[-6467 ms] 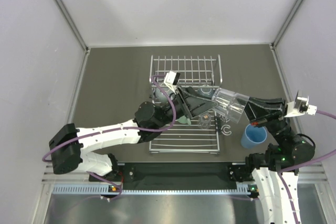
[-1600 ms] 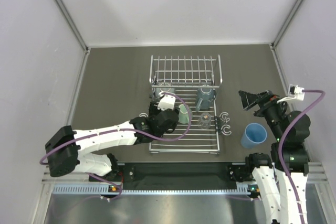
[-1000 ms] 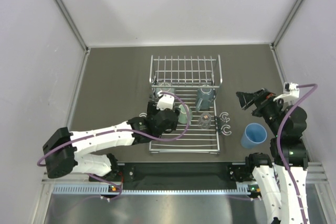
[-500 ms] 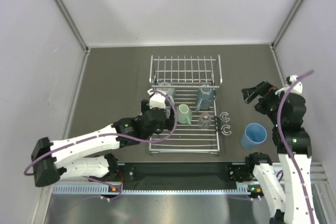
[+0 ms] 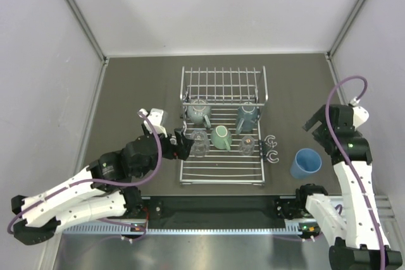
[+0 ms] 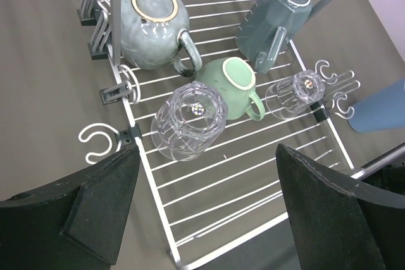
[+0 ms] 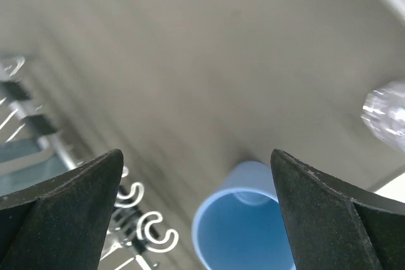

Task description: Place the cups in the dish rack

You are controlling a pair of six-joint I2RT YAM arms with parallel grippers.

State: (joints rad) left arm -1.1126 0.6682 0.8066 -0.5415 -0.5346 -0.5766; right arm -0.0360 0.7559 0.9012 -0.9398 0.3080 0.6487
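The dish rack lies flat mid-table with its back panel upright. In it are two grey-blue mugs, a mint-green mug, a clear tumbler and a smaller clear tumbler. My left gripper hangs open just left of the clear tumbler, holding nothing. The light-blue tumbler stands on the table right of the rack. My right gripper is open above and behind it, and the tumbler shows mouth-up between its fingers.
White C-shaped clips sit at the rack's right edge, and another clip at its left edge. Pale enclosure walls close in the dark table on three sides. The arms' base rail runs along the near edge.
My left gripper has drawn back leftward off the rack, leaving the clear tumbler lying there. My right arm has swung down and toward the right wall, above the light-blue tumbler.
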